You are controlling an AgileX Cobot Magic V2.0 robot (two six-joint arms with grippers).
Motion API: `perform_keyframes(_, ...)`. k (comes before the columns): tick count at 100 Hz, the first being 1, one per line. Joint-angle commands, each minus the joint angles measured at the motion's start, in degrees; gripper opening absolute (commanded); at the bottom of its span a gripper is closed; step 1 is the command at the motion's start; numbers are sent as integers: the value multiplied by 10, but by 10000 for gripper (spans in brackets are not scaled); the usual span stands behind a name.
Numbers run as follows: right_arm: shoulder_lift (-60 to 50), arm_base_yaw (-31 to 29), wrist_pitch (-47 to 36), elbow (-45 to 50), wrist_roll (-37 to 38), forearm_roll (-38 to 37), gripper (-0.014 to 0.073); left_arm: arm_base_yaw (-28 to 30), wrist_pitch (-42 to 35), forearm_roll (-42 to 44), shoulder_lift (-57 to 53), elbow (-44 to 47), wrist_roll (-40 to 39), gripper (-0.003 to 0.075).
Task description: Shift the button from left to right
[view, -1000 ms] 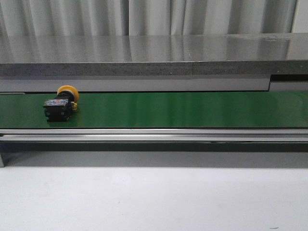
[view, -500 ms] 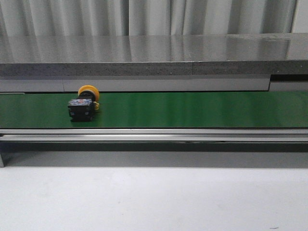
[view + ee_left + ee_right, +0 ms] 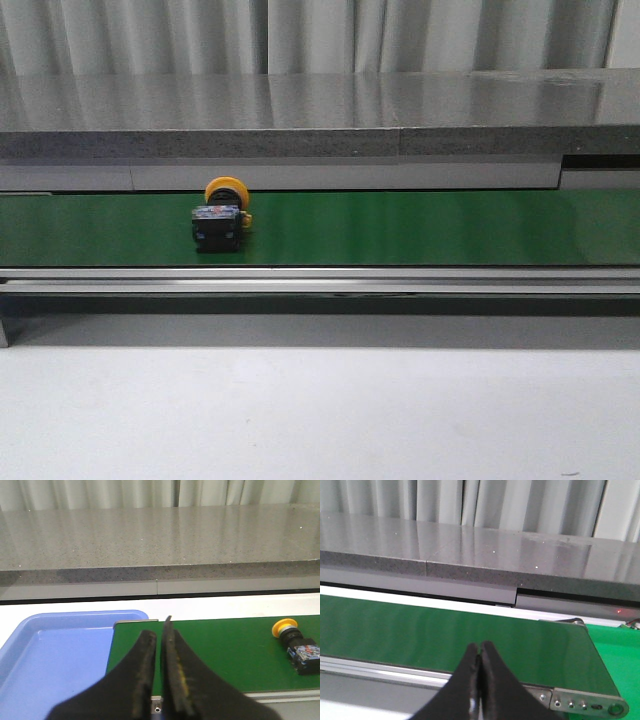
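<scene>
The button [image 3: 221, 216], a yellow-orange cap on a black boxy body, lies on the green belt [image 3: 420, 228] left of the middle in the front view. It also shows in the left wrist view [image 3: 296, 644], far off to the side of my left gripper [image 3: 160, 632]. The left gripper is shut and empty, over the belt's end [image 3: 225, 650] by a blue tray. My right gripper [image 3: 480, 650] is shut and empty over the near edge of the belt [image 3: 420, 632]. The button is out of the right wrist view. Neither gripper shows in the front view.
A blue tray [image 3: 55, 655] sits at the belt's left end. A grey stone ledge [image 3: 320, 120] runs behind the belt. The belt's metal rail [image 3: 320, 280] runs along its front. A green surface [image 3: 620, 655] lies past the belt's right end.
The button has travelled to the right along the belt, from near the left edge to left of the middle. No gripper shows in the front view throughout.
</scene>
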Motion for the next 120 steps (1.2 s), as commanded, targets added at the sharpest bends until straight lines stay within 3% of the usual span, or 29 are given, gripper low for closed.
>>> perform_keyframes(1, -9, 1, -69, -3, -1, -5, -68, -4, -50, -5, 4, -15, -1, 5)
perform_keyframes(21, -3, 1, -39, -48, -1, -2, -68, -4, -50, -5, 4, -15, -1, 5)
perform_keyframes(41, 61, 1, 43, -129, -1, -2, -68, -4, -50, -5, 4, -15, -1, 5)
perform_keyframes(89, 418, 1, 277, -422, -1, -1, -68, -4, -50, -5, 4, -15, -1, 5)
perform_keyframes(120, 580, 1, 307, -541, -1, 32, -68, -4, -50, -5, 4, -15, -1, 5)
